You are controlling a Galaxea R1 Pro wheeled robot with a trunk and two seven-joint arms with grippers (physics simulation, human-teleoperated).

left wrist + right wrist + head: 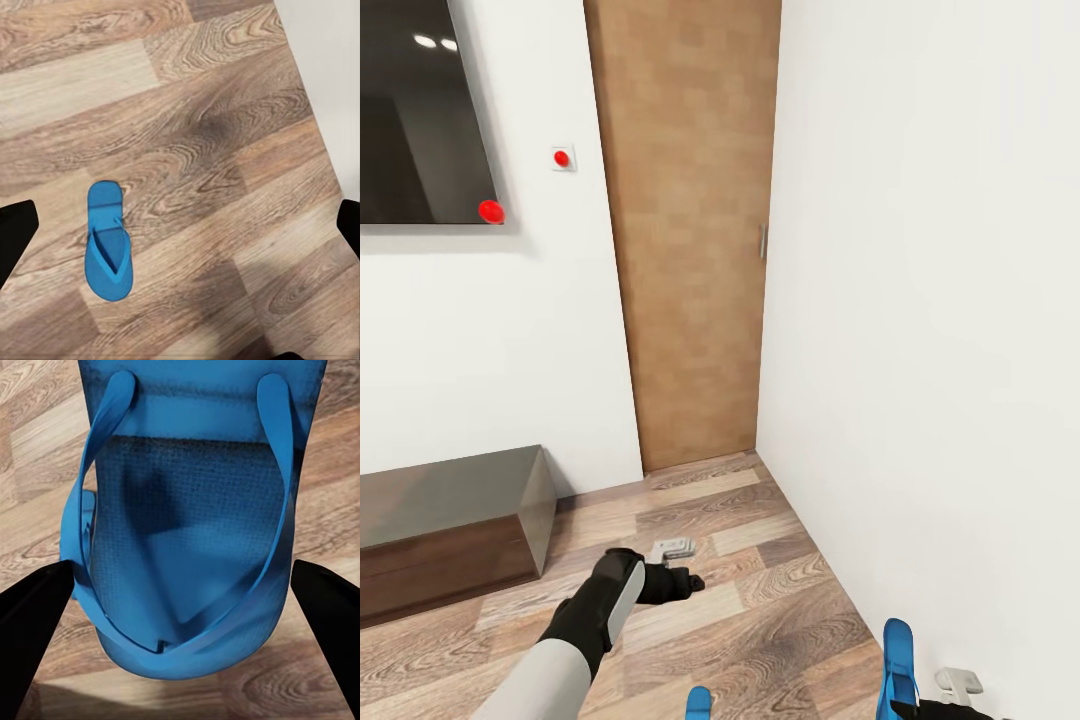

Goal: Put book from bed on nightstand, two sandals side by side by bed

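A: Where's the loose sandal (107, 251)?

B: Flat on the floor (225, 112) directly beneath your left tool (682, 582), which is spread and empty, long axis crosswise to its fingers.

A: The other sandal (184, 532)?

B: Pinched upright in your right tool (935, 705).

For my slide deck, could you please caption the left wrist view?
A blue sandal lies flat on the wood-plank floor beneath the left tool, near a white wall.

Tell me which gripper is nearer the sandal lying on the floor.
Cannot tell for sure. The left gripper hovers open above the floor sandal, well clear of it. The right gripper is holding the other sandal, pinched upright between its fingers.
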